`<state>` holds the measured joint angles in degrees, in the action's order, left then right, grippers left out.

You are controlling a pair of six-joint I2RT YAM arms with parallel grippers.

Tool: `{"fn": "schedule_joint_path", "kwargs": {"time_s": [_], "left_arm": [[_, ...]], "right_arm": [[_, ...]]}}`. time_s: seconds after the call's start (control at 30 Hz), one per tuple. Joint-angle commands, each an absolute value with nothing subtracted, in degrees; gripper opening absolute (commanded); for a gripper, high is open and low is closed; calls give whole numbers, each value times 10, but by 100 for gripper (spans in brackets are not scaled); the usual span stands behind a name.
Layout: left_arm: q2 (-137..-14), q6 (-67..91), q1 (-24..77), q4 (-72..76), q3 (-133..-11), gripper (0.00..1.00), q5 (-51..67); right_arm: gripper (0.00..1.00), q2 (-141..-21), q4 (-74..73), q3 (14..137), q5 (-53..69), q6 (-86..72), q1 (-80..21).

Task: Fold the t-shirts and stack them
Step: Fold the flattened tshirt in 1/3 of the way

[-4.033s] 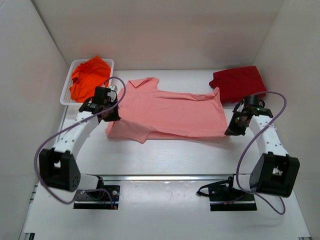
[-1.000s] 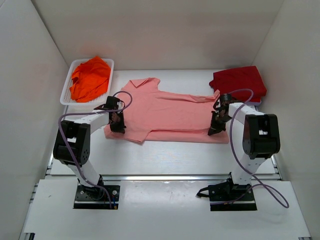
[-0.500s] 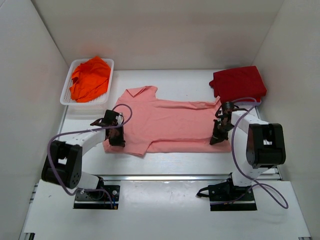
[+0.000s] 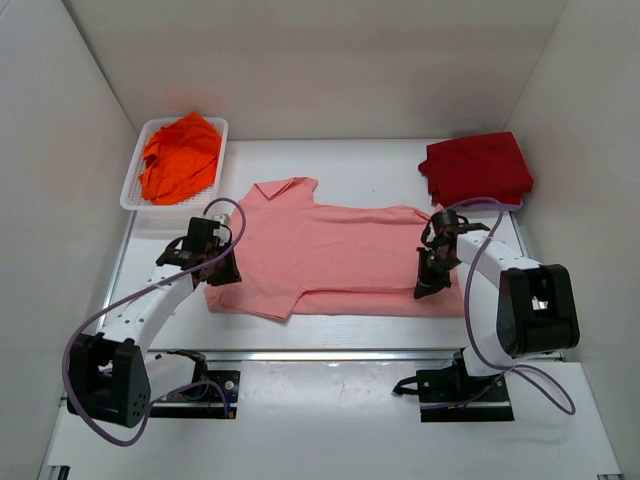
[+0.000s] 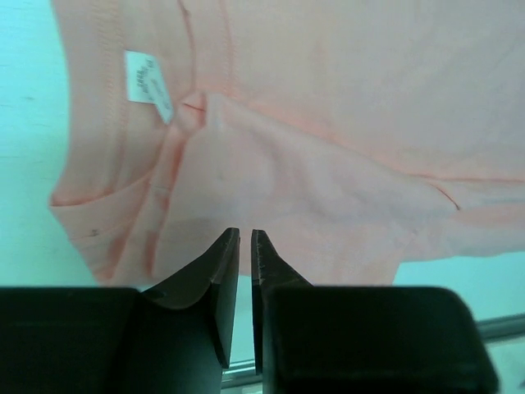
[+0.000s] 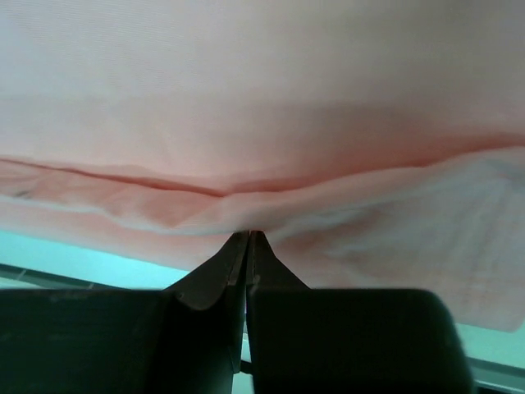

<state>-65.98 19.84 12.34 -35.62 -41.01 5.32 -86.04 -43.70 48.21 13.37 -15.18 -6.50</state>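
The salmon-pink t-shirt [image 4: 340, 255] lies spread across the table's middle, collar at the far left. My left gripper [image 4: 224, 272] hovers over its near-left sleeve edge. In the left wrist view [image 5: 244, 234] its jaws are almost closed with a thin slit and no cloth between them; the shirt [image 5: 328, 123] lies flat beyond. My right gripper [image 4: 425, 290] is at the shirt's near-right hem, shut on a bunched ridge of cloth [image 6: 248, 234]. The dark red t-shirt [image 4: 476, 168] lies folded at the far right. The bright orange t-shirt [image 4: 180, 155] is crumpled in the basket.
The white slotted basket [image 4: 133, 190] stands at the far left against the side wall. White walls enclose the table on three sides. A metal rail [image 4: 330, 353] runs along the near edge in front of the arm bases.
Both grippers came in onto the salmon-pink shirt and drew it a little toward the near edge. In the last half second the left gripper shifted left and the right moved slightly nearer.
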Motion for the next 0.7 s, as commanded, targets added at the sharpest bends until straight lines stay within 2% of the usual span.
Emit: {"fn": "schedule_joint_path", "kwargs": {"time_s": [0.0,0.67], "left_arm": [[-666,178,102,-360,-426,23,23],[-663,164,89,-368,-448,28,22]], "right_arm": [[0,-856,-418,512,151,-164,-89],[1,-982,-340,609,221,-249,-233]]}}
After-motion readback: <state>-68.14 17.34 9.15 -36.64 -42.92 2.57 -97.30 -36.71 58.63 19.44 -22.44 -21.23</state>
